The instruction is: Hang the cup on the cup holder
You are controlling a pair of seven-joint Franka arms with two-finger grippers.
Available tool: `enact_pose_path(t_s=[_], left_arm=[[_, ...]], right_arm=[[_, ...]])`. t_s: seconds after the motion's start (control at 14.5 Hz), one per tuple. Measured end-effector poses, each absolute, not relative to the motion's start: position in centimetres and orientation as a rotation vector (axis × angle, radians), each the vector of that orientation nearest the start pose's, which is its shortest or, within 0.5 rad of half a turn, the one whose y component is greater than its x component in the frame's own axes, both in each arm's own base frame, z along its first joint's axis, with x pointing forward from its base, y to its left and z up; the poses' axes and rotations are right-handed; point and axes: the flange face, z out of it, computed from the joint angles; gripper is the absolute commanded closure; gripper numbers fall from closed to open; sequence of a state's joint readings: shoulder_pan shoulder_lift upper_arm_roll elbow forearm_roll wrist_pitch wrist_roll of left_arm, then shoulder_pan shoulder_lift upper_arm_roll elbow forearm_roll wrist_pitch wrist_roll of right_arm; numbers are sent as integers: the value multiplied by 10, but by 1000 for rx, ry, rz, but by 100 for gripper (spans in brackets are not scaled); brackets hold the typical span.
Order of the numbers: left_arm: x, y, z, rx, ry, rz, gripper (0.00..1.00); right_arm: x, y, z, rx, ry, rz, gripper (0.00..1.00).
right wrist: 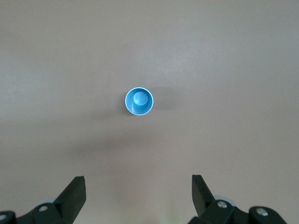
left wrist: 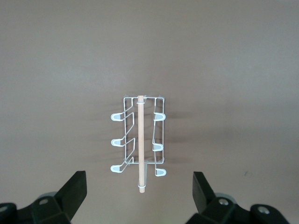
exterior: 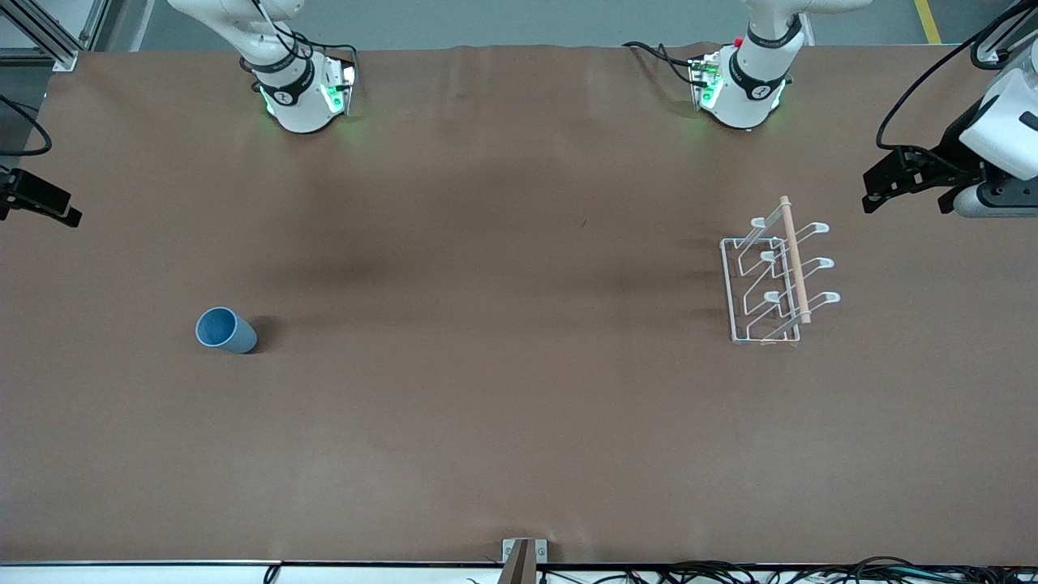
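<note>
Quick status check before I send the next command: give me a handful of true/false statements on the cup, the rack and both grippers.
1. The cup stands upright, mouth up, toward the right arm's end of the table. True.
2. A cup already hangs on the cup holder. False: all its prongs are bare.
3. The right gripper holds the cup. False: it is open, above the cup.
4. The left gripper is open over the cup holder. True.
5. The cup touches the cup holder. False: they sit far apart.

We see a robotics lab: a brown-covered surface (exterior: 503, 405), aluminium framing (exterior: 49, 32) at eleven o'clock, loose cables (exterior: 730, 570) at five o'clock.
</note>
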State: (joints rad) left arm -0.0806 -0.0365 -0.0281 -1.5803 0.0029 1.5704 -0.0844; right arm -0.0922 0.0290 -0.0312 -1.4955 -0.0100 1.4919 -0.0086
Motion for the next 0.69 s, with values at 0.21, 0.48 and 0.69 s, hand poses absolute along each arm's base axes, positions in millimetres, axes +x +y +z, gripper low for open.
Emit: enact_pose_path(t_s=[0.21, 0.48, 0.69], left_arm=[[541, -59, 640, -3140, 37, -48, 0], [541, -59, 639, -3140, 37, -47, 0], [541, -59, 638, -3140, 37, -47, 0]], right_arm=[[551, -69, 637, -3145, 182, 53, 0], [551, -69, 637, -3145, 181, 54, 0], [551, -70, 637, -3145, 178, 54, 0]])
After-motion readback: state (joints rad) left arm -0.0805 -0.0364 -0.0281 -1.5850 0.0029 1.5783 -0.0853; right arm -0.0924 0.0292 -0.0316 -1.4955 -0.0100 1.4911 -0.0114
